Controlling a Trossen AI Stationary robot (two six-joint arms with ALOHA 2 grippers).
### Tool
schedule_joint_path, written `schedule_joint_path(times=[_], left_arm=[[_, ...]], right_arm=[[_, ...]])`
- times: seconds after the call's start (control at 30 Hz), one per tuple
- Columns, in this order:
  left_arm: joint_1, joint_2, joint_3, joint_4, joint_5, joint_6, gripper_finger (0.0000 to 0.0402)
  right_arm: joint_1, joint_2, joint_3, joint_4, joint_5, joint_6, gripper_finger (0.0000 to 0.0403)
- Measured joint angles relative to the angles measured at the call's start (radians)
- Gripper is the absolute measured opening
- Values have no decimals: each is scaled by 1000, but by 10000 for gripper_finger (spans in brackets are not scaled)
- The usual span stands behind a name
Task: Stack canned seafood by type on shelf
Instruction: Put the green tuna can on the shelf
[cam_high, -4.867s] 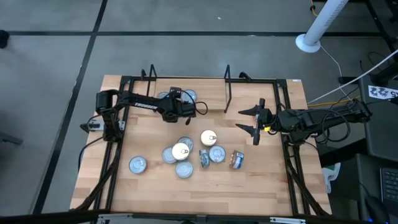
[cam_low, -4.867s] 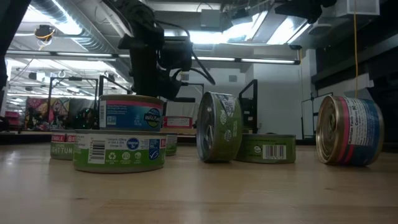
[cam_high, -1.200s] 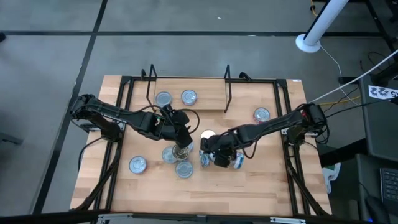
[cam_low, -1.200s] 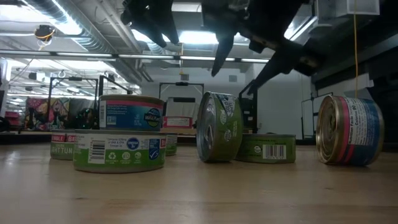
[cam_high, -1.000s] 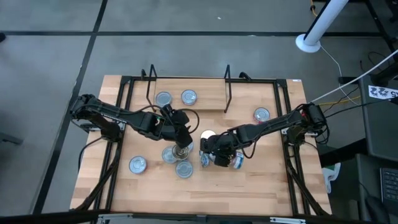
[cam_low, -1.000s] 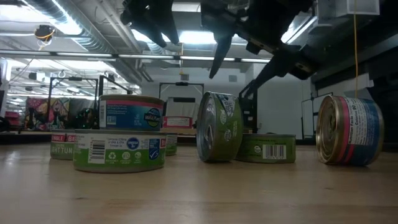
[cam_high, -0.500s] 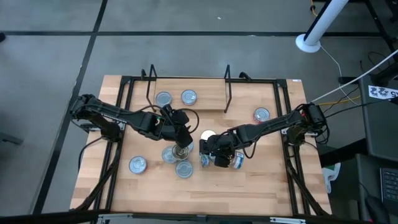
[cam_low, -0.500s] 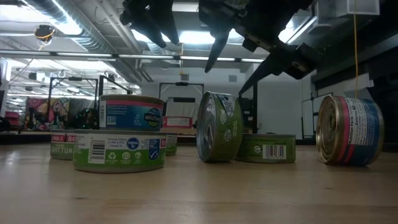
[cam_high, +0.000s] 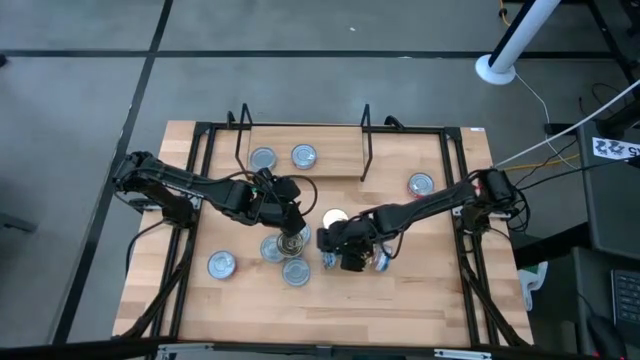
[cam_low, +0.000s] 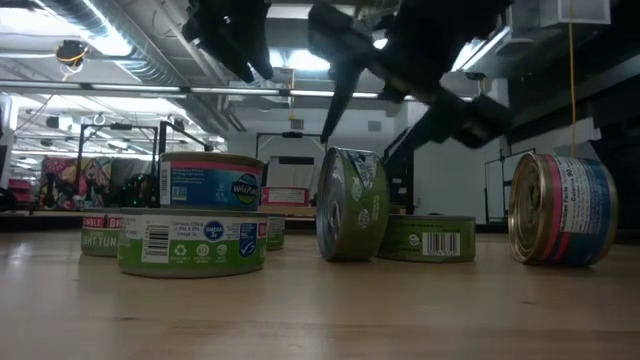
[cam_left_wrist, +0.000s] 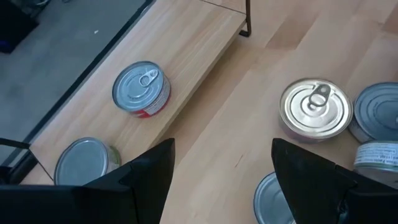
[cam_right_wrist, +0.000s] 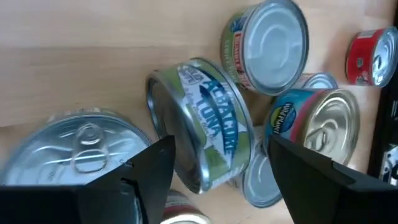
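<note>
Several tins lie mid-table: a gold-lidded one (cam_high: 334, 218), a silver-lidded cluster (cam_high: 283, 258), and a green tin (cam_right_wrist: 202, 130) standing on its rim, which also shows in the low view (cam_low: 352, 204). Two tins (cam_high: 263, 158) (cam_high: 303, 155) rest flat on the shelf's wooden base (cam_high: 335, 167). My right gripper (cam_right_wrist: 217, 180) is open above the green tin, one finger on either side, not touching; the low view also shows it (cam_low: 385, 95). My left gripper (cam_high: 287, 226) is open and empty over the cluster.
A blue-pink tin (cam_low: 560, 208) stands on its rim near the right. A blue tin (cam_low: 211, 181) sits stacked on a green one (cam_low: 192, 243). One tin (cam_high: 421, 184) lies apart at the right, another (cam_high: 221, 264) at the near left. Black frame rails (cam_high: 190, 200) edge the table.
My right gripper has gone a little toward the near left, over the green tin standing on its rim, and has tipped; its fingers stay open. No tin has moved.
</note>
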Motion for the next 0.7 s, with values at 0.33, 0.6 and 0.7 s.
schedule_joint_path(times=[0.33, 0.6, 0.7], left_arm=[[0, 0, 0, -8, 0, -2, 262], [0, 0, 0, -11, 0, -2, 262], [0, 0, 0, -12, 1, -4, 262]], right_arm=[[0, 71, 2, -1, 104, -4, 246], [0, 72, 14, -30, 155, 25, 143], [0, 72, 17, -26, 192, 38, 130]])
